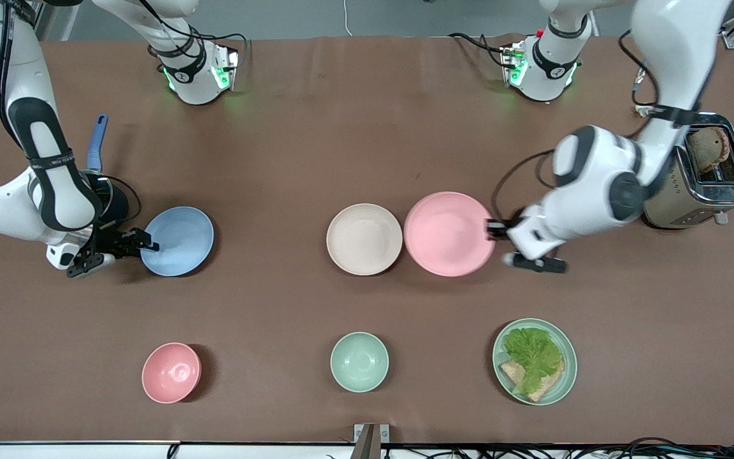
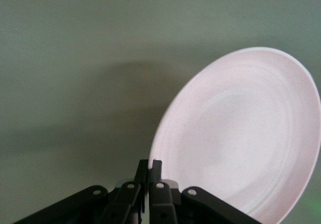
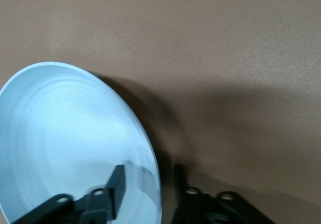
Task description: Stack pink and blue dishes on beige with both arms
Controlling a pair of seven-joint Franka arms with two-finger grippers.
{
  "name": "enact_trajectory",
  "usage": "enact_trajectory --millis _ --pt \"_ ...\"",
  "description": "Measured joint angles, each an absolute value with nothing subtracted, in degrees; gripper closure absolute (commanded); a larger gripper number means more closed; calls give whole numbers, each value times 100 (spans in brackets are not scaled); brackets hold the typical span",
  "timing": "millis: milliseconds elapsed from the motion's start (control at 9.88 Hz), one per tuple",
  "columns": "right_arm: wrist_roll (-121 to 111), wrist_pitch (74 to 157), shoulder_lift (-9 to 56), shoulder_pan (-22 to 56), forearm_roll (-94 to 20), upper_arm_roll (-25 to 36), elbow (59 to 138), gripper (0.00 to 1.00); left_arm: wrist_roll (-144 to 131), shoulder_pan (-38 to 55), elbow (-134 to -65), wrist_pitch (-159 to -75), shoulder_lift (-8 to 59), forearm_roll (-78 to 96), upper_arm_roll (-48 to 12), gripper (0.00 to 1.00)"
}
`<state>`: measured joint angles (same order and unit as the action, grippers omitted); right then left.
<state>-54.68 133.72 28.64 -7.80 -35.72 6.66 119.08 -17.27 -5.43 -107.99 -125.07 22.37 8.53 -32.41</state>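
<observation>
We see the left gripper (image 1: 493,229) at the rim of the pink plate (image 1: 448,233), at the edge toward the left arm's end of the table. Its fingers (image 2: 149,171) are pressed together on that rim, and they hold the plate up off the table. The pink plate is pale, matte, wide and shallow, with faint rings in its well. It is held in the air just beside the beige plate (image 1: 364,239), a cream round of the same size, near the table's middle.

The right gripper (image 1: 148,242) stands with its fingers apart, straddling the rim of the blue plate (image 1: 178,241), one finger (image 3: 118,184) over the well and one outside. This light blue plate lies toward the right arm's end, well apart from the other two.

We can read no writing on the plates. The brown table (image 1: 316,146) bears the beige and blue ones.
</observation>
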Motion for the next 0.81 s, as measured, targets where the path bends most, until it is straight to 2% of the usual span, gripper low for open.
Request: enact_trajectory --millis 304,506,810 --pt "-5159 13062 2824 -775 -3603 663 11862 99 -3331 370 -10782 -13315 2731 181 -3228 100" --pt "-4902 12711 2724 -765 -3601 670 11709 99 -4072 658 -10758 -13818 3178 -405 -3216 100" --pt "-3063 10623 2307 -747 -2868 702 10478 99 -4531 802 -10472 -13949 3630 -902 -3215 98"
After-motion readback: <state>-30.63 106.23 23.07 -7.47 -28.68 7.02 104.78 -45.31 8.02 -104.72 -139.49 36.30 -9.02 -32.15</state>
